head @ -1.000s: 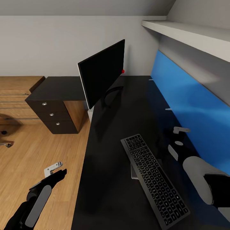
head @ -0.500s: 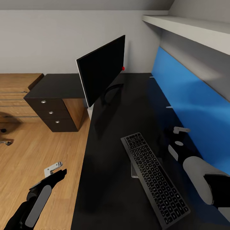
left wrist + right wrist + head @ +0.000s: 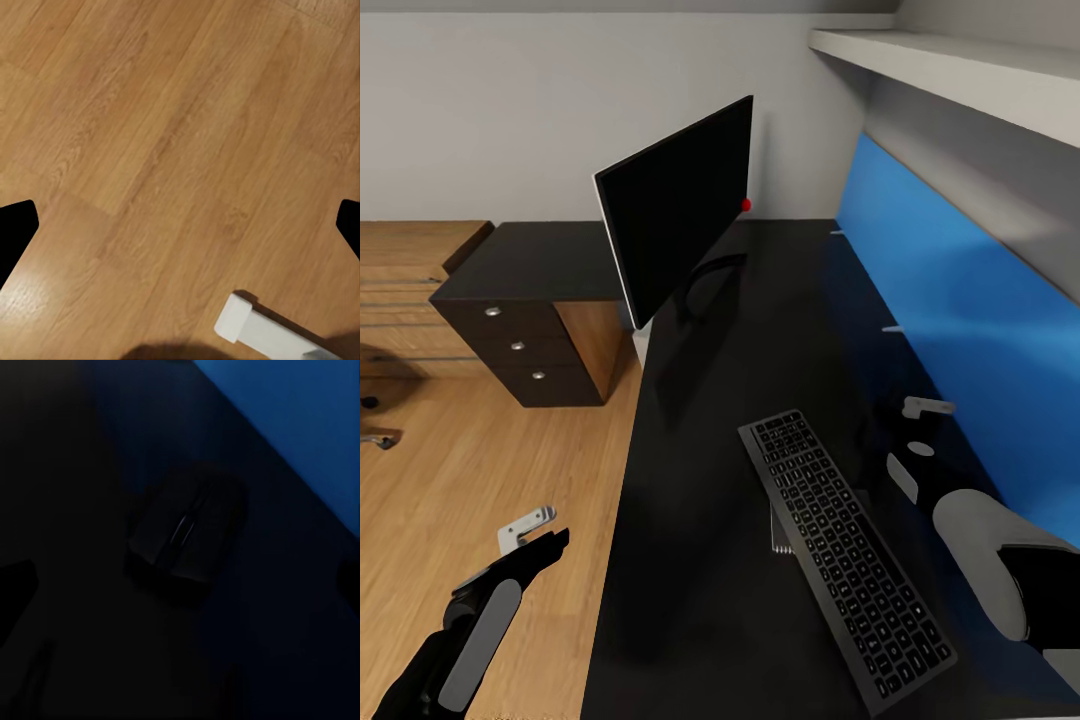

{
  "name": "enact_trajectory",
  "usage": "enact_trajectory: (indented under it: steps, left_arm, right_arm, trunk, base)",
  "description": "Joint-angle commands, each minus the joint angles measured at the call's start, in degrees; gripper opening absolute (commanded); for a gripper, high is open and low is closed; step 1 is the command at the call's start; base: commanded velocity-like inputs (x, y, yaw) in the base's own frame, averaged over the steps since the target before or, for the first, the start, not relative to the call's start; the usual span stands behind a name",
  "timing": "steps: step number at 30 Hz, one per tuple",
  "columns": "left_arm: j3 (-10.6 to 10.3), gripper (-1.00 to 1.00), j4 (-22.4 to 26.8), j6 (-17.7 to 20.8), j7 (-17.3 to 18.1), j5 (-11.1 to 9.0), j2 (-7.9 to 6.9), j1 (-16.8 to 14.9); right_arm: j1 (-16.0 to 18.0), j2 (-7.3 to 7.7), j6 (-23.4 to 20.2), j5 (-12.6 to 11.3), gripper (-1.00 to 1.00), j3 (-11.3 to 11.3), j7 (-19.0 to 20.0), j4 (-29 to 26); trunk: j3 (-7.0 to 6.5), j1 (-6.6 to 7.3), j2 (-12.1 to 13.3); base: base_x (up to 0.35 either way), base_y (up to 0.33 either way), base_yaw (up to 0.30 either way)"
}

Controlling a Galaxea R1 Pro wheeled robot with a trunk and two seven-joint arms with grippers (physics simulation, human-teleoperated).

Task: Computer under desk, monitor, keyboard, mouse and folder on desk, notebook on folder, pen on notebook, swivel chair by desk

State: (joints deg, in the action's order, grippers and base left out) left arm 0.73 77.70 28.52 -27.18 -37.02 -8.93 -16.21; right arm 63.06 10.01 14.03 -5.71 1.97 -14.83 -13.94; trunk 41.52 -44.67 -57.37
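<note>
- Nothing on the desk [image 3: 710,560] has shifted over the last second; only the body carrying the head camera and arms has moved, so the back wall and the monitor [image 3: 675,220] sit a little differently in its picture, while both arms hold the same pose.
- From the head view, the monitor stands on its curved foot near the desk's far left edge, screen black, red dot at its lower corner.
- Closer in, the keyboard [image 3: 845,555] lies slantwise on the black top, and the corner of a thin dark notebook [image 3: 778,535] pokes out from under its left side.
- Right gripper [image 3: 920,425] hovers over the desk between the keyboard and the blue wall panel [image 3: 960,320]. Its wrist camera shows what the head view hides — the black mouse [image 3: 187,536] lying on the desk directly below, just beside the blue panel. Both fingertips stand wide apart at the edges of that picture, gripping nothing.
- Left gripper [image 3: 532,532] hangs out over the wood floor [image 3: 480,470], off the desk's left edge. Its wrist view shows bare planks [image 3: 165,150] and a white leg [image 3: 259,330] — fingers spread wide, empty.
- Farther left, the dark drawer unit [image 3: 520,345] with round silver knobs stands under the desk's short wing.
</note>
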Motion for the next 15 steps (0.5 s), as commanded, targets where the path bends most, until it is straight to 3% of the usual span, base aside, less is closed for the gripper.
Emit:
enact_trajectory:
  steps: [1,15]
  left_arm:
    - [-0.03,1.0,0.09,0.14,-0.46,-0.6,-0.01,-0.03]
    - [-0.03,1.0,0.09,0.14,-0.45,-0.6,-0.02,-0.02]
  right_arm:
    - [0.04,0.01,0.3,-0.6,1.0,0.23,-0.03,0.05]
    - [0.04,0.08,0.3,-0.61,1.0,0.23,-0.03,0.05]
  trunk:
    - [0.13,0.0,-0.04]
    - [1.36,0.0,-0.04]
  base:
    - [0.0,0.0,0.0]
    - [0.0,0.0,0.0]
